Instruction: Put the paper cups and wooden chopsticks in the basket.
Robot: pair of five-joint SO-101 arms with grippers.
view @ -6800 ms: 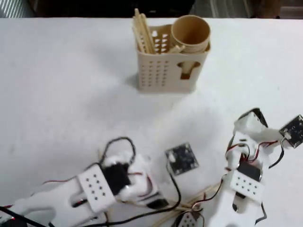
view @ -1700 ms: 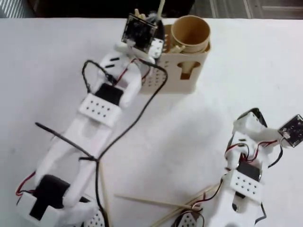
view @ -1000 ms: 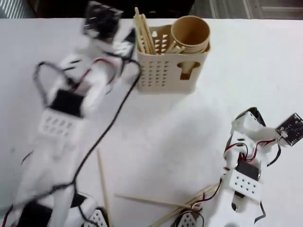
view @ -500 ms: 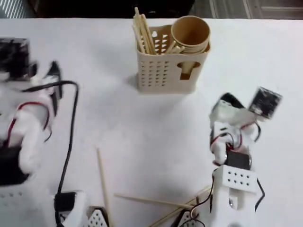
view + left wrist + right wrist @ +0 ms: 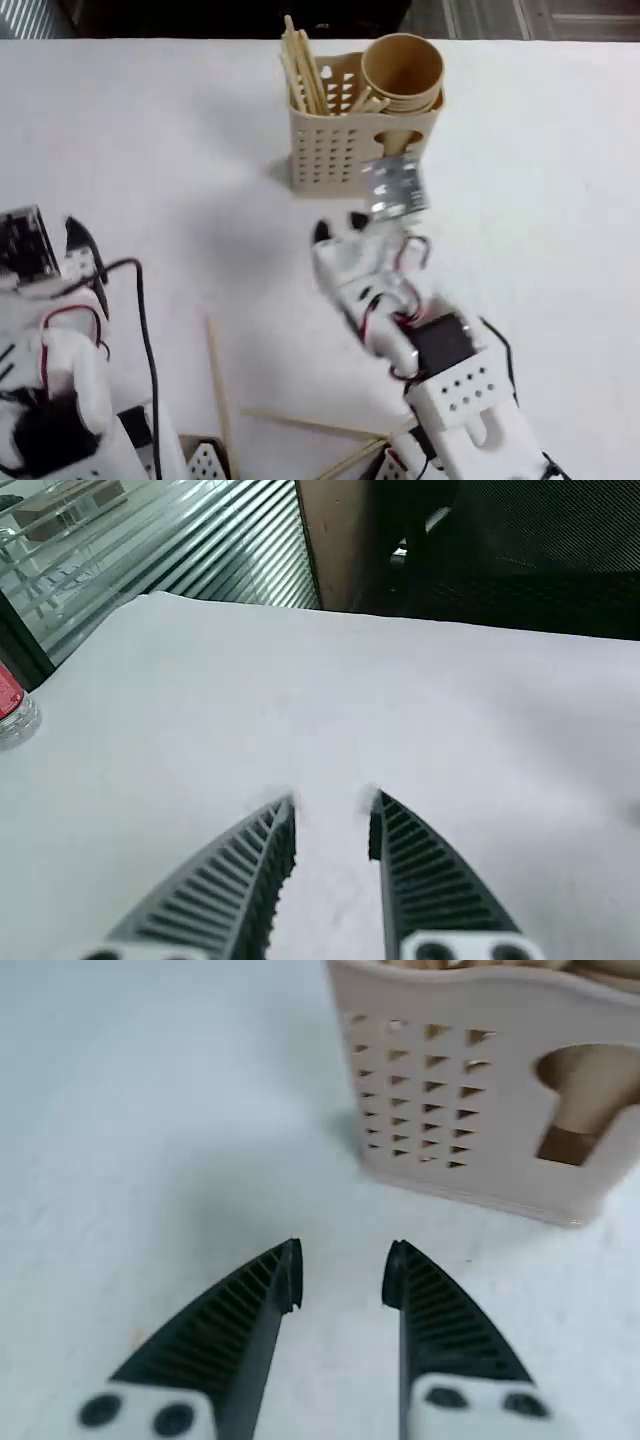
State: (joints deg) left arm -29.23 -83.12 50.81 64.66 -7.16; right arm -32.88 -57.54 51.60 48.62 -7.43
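Observation:
The beige perforated basket point(image 5: 350, 150) stands at the back of the table, with several wooden chopsticks point(image 5: 303, 68) upright in its left half and stacked paper cups point(image 5: 402, 68) in its right half. Loose chopsticks lie near the front edge: one point(image 5: 217, 390) pointing away, another point(image 5: 305, 424) lying crosswise. My right gripper point(image 5: 339, 228) hovers open and empty just in front of the basket point(image 5: 470, 1110), where a cup point(image 5: 585, 1100) shows through the keyhole slot. My left gripper point(image 5: 330, 805) is open over bare table at the near left point(image 5: 85, 250).
The white table point(image 5: 180, 150) has free room on the left and right of the basket. A black cable point(image 5: 148, 340) runs along the left arm. More chopstick ends point(image 5: 345, 462) lie by the arm bases at the front edge.
The left arm has swung from the basket back to the near left. The right arm has moved from the right side to the middle, in front of the basket.

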